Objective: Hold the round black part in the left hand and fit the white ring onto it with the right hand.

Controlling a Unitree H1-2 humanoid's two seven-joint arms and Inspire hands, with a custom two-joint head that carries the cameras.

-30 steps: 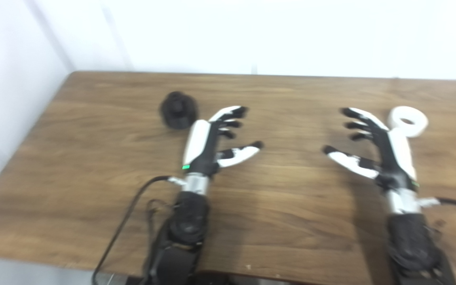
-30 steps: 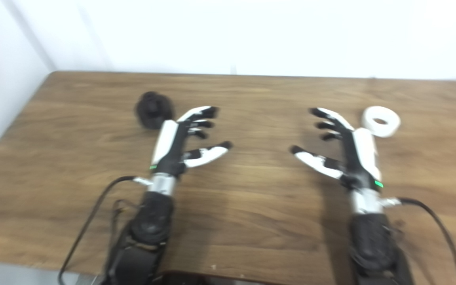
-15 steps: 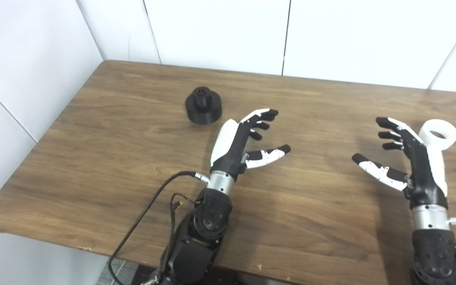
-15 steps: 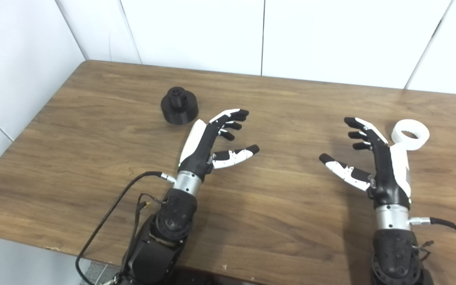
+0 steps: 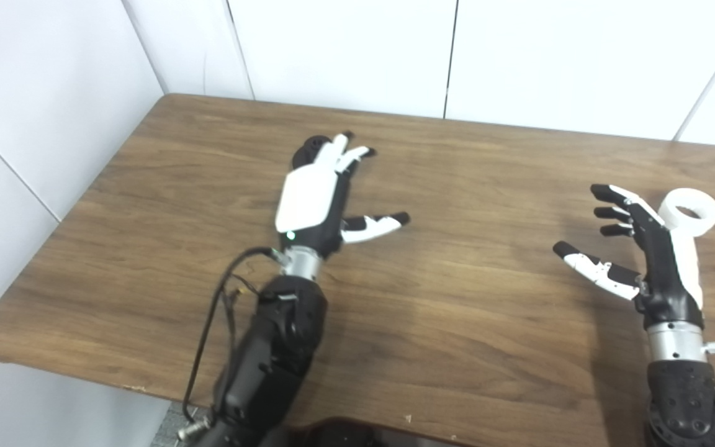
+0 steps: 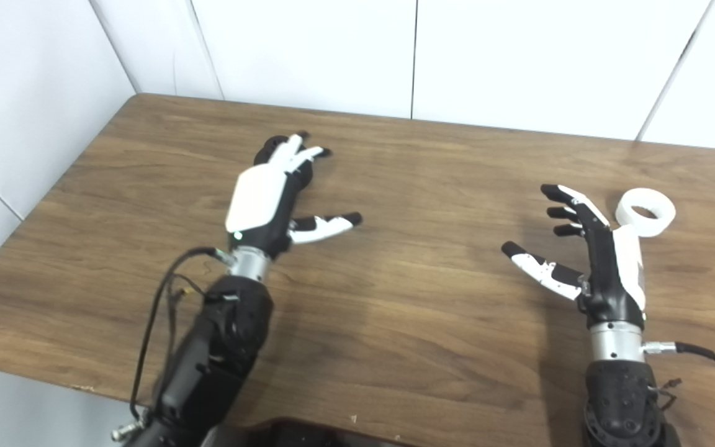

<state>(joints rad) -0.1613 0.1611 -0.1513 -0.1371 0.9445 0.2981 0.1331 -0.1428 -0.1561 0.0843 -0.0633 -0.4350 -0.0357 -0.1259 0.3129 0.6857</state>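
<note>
Your right hand (image 5: 649, 248) hovers near you over the worktop (image 5: 457, 323) with fingers spread and empty, the white ring (image 5: 689, 211) lying just behind it, while farther off your left hand (image 5: 317, 198), open, reaches palm-down over the round black part (image 5: 305, 151).

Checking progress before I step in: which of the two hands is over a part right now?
The left hand: its fingers reach over the black part, mostly hiding it. The right hand hangs open beside the white ring, not over it.
</note>
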